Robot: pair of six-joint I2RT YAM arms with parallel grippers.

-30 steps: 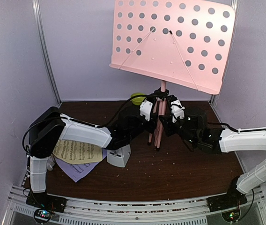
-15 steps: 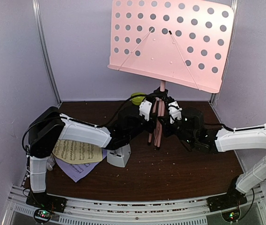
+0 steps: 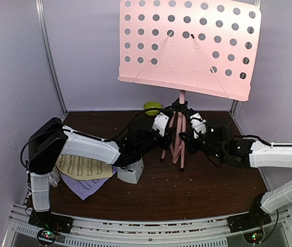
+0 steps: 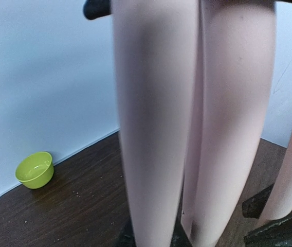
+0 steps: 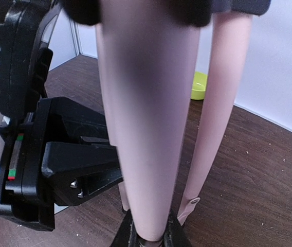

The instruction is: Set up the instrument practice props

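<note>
The pink music stand (image 3: 187, 49) rises at the table's middle back, its perforated desk facing me. Both grippers meet at its tripod legs (image 3: 179, 141). My left gripper (image 3: 167, 126) is shut on one pink leg (image 4: 153, 128), which fills the left wrist view between the dark fingertips. From the right, my right gripper (image 3: 188, 135) is shut on another leg (image 5: 143, 128). At the left, the yellow music sheet (image 3: 84, 167) lies on top of the lavender sheet (image 3: 84, 188). The pale-grey metronome (image 3: 131, 172) stands just right of them, under my left arm.
A small lime-green bowl (image 3: 152, 107) sits at the back wall, left of the stand, also in the left wrist view (image 4: 34, 170). Pale walls close in the brown table (image 3: 213, 190) on three sides. Crumbs dot the tabletop.
My right gripper has closed on a stand leg. The stand has shifted a little to the right, and one leg reaches further toward the front.
</note>
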